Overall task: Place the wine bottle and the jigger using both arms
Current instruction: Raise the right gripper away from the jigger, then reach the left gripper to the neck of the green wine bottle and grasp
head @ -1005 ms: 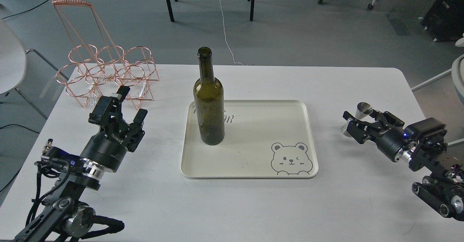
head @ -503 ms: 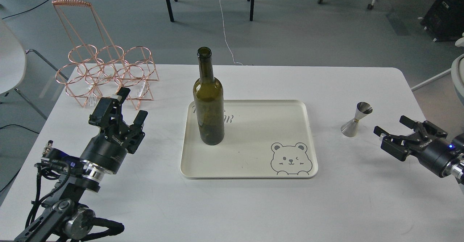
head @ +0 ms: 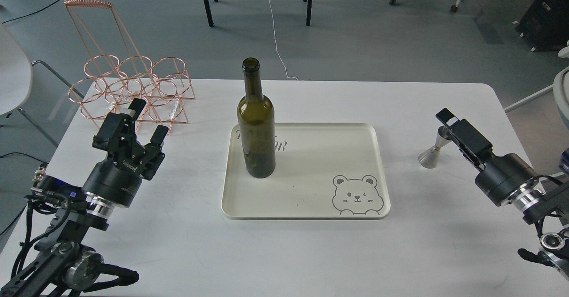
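On tray (head: 311,190): bottle (head: 255,123) upright, left part.
Jigger (head: 433,150): on counter (head: 284,252), right of tray.
Left gripper (head: 144,121): fingers spread, empty.
Right gripper (head: 449,121): beside jigger; finger state unclear.

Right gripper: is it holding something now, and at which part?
Cannot be told. The right gripper is seen edge-on, partly covering the jigger standing on the table. The left gripper is open, holding nothing.
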Robot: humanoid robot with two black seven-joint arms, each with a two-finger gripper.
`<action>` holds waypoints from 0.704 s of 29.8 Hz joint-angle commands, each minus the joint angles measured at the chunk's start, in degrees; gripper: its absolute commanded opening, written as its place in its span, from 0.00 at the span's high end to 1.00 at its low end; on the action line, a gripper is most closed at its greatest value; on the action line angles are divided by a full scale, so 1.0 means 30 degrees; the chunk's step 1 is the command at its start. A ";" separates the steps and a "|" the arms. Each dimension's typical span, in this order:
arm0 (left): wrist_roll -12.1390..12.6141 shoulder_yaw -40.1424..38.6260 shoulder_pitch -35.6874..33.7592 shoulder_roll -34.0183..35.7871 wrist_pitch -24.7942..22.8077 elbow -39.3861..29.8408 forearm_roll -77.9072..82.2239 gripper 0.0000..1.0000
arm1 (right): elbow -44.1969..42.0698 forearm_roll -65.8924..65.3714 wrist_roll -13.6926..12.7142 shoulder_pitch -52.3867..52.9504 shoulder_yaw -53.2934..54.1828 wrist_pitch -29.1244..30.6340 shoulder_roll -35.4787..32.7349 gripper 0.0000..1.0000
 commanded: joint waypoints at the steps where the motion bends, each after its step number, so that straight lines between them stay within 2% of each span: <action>1: -0.0027 -0.0021 -0.0020 0.1089 0.0007 -0.1009 0.1761 0.02 | -0.0139 0.3907 0.0004 0.0531 0.0378 0.1221 0.1352 0.02; 7: -0.0027 0.0008 -0.1013 0.2730 0.0007 -0.2740 0.8143 0.02 | -0.0667 0.7519 0.0004 0.0444 0.0907 0.1430 0.2322 0.01; 12: -0.0027 0.0328 -0.3998 0.4165 -0.0022 -0.2829 1.4268 0.02 | -0.0755 0.7491 0.0004 0.0268 0.0878 0.1459 0.2352 0.01; 15: -0.0027 0.1994 -0.6925 0.5541 -0.0080 -0.2684 1.7026 0.02 | -0.0755 0.7491 0.0004 0.0268 0.0907 0.1459 0.2352 0.01; 17: -0.0027 0.3982 -0.9120 0.6246 -0.0081 -0.2508 1.7820 0.02 | -0.0755 0.7491 0.0004 0.0297 0.0907 0.1459 0.2352 0.01; 21: -0.0027 0.7237 -1.2669 0.6424 -0.0110 -0.1368 1.7998 0.02 | -0.0755 0.7433 0.0004 0.0268 0.0878 0.1459 0.2352 0.01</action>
